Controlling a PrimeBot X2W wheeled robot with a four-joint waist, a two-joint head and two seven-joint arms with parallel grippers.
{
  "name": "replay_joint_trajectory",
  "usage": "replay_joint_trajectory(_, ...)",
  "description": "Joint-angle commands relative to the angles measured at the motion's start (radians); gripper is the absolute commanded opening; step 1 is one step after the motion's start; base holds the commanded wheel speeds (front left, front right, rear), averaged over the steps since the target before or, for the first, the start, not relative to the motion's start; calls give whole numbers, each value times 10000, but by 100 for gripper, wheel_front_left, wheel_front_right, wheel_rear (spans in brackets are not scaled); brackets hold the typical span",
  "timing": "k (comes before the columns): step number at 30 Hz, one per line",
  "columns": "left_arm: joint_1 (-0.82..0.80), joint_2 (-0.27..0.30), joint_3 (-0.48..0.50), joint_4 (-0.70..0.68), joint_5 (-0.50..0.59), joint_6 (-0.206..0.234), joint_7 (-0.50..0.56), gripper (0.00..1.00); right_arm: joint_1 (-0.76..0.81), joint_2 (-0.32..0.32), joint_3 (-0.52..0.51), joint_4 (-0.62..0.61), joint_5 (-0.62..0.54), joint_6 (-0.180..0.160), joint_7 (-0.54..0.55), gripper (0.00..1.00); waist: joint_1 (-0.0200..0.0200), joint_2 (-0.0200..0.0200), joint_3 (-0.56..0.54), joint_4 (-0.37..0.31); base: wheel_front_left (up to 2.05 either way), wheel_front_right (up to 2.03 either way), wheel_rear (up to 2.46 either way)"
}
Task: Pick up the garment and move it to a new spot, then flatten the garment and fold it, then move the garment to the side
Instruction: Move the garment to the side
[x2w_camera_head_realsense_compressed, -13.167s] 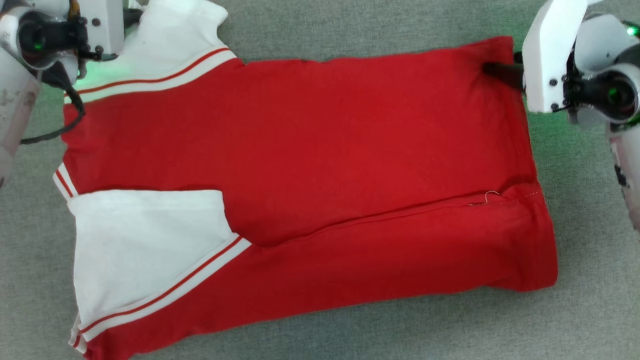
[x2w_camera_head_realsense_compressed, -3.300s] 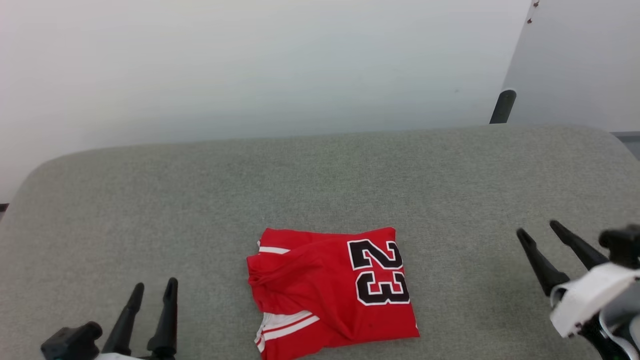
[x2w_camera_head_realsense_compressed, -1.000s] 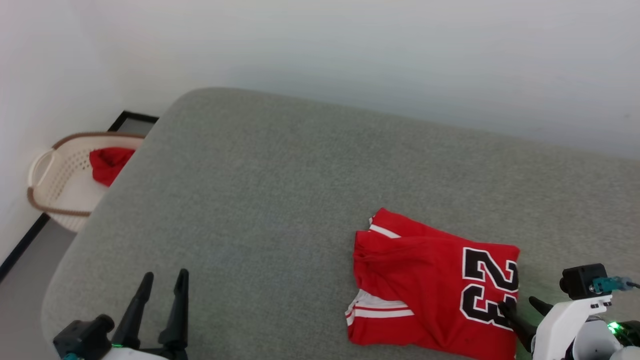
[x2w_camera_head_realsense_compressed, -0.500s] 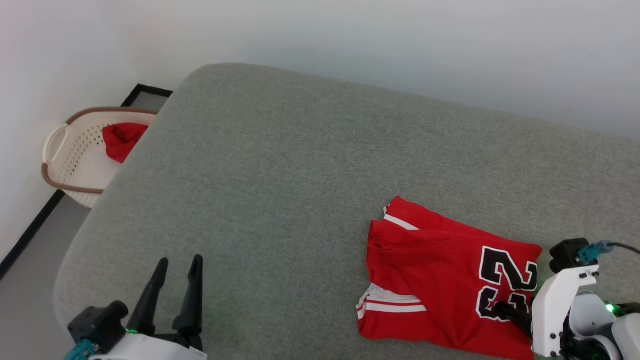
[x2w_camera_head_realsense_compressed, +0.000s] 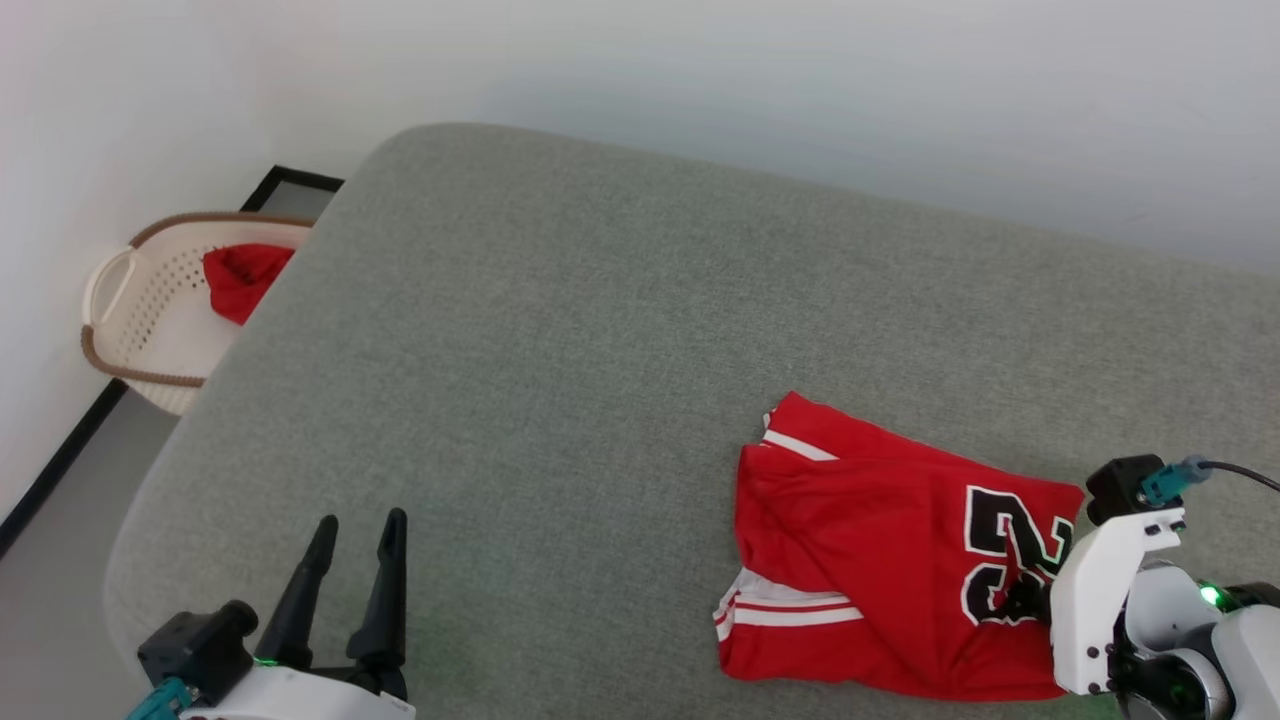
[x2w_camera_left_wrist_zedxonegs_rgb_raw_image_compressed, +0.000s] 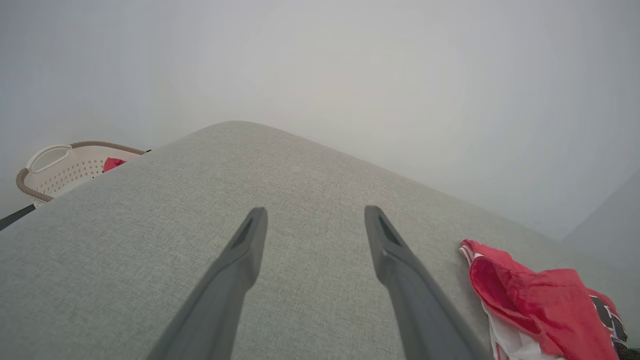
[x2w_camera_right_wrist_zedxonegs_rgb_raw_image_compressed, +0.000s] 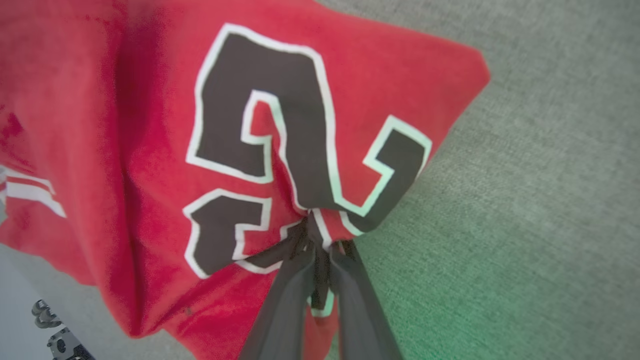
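Observation:
The garment (x2w_camera_head_realsense_compressed: 860, 540), a folded red jersey with white striped sleeve trim and a black number, lies on the grey cushioned surface (x2w_camera_head_realsense_compressed: 560, 380) at the lower right. My right gripper (x2w_camera_head_realsense_compressed: 1035, 603) is at its right edge, mostly hidden behind the white wrist. In the right wrist view the right gripper (x2w_camera_right_wrist_zedxonegs_rgb_raw_image_compressed: 320, 237) is shut on a pinch of the garment (x2w_camera_right_wrist_zedxonegs_rgb_raw_image_compressed: 150, 125) on the number, and the cloth bunches there. My left gripper (x2w_camera_head_realsense_compressed: 355, 530) stands open at the lower left, well apart from the garment. In the left wrist view the left gripper (x2w_camera_left_wrist_zedxonegs_rgb_raw_image_compressed: 315, 215) holds nothing, with the garment (x2w_camera_left_wrist_zedxonegs_rgb_raw_image_compressed: 530, 300) off to its right.
A cream laundry basket (x2w_camera_head_realsense_compressed: 115, 300) with a small red cloth (x2w_camera_head_realsense_compressed: 240, 280) in it stands on the floor past the surface's left edge, also seen as the basket (x2w_camera_left_wrist_zedxonegs_rgb_raw_image_compressed: 55, 170). A pale wall runs behind. Bare grey surface stretches left of and beyond the garment.
The right gripper's fingers have closed on the garment's edge on the number and the cloth has gathered there. The head camera has shifted a lot. The left gripper has opened.

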Motion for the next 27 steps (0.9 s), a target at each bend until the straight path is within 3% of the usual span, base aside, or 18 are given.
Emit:
replay_joint_trajectory(1,28,38,20,9,38,-26,11,100,-117,7,147,-126,86,-11,40,0,0,0,-116,-106,0,0,0)
replay_joint_trajectory(15,131,211,-109,-90,103,-26,12,100,-961,-925,539,-1129,132,-11,331,0,0,0,-657,-801,0,0,0)
replay_joint_trajectory(27,-401,184,-314,-250,219,-26,11,100,-2061,-1827,816,-1332,152,-11,186,0,0,0,-274,-1507,0,0,0)
